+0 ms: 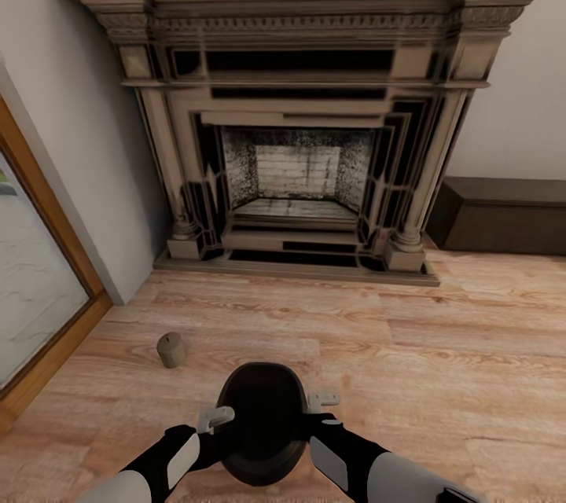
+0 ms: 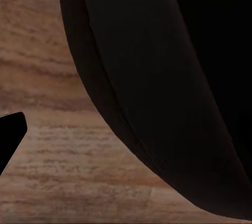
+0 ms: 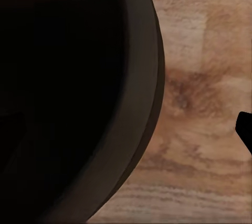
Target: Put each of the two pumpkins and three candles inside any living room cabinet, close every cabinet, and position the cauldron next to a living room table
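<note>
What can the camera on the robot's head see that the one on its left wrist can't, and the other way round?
The head view alone takes in the room: the ornate carved fireplace with its wooden mantel, the low dark-brown wooden cabinet to its right, a stubby beige-tan candle lying on the floor, and both arms reaching to either side of the pot. The left wrist view alone gives a close look at the pot's curved outer wall and a dark finger tip. Both show the round matte black cauldron and the light wooden plank floor.
</note>
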`<state>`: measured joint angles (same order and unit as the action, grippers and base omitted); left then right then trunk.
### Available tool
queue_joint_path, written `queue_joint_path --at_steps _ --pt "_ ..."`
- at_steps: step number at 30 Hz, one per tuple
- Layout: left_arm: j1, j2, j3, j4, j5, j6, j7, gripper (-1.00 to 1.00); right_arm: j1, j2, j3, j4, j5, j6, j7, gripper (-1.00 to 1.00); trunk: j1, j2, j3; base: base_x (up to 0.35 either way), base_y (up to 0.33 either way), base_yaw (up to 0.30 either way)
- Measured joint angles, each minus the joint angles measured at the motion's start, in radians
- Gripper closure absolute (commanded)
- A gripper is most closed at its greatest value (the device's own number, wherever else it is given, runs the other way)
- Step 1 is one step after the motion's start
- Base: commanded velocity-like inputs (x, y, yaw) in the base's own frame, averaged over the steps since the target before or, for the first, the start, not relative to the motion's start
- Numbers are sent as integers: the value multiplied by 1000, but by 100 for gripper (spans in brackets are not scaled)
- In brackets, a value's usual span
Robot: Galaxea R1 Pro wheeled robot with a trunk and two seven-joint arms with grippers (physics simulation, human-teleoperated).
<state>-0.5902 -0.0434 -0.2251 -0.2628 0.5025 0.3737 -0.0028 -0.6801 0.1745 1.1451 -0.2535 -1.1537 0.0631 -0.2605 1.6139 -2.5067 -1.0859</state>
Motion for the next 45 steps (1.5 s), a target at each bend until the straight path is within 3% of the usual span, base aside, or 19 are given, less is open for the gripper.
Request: queue_joint_path --at_steps 7,29,36,45 --pt "0 0 2 -1 2 0 0 -100 0 0 0 0 0 0 0 -100 3 -2 -27 0 0 0" --pt "0 1 2 -1 4 0 -2 -100 0 0 -1 1 -1 0 -4 -100 3 -2 -27 0 0 0" --pt "0 1 3 -1 7 0 -3 -100 -1 0 -1 8 -8 -15 -137 -100 3 -2 -27 0 0 0" --pt "0 1 3 -1 8 0 -3 -100 -1 0 -1 8 -9 -20 -157 -100 3 -2 -27 0 0 0"
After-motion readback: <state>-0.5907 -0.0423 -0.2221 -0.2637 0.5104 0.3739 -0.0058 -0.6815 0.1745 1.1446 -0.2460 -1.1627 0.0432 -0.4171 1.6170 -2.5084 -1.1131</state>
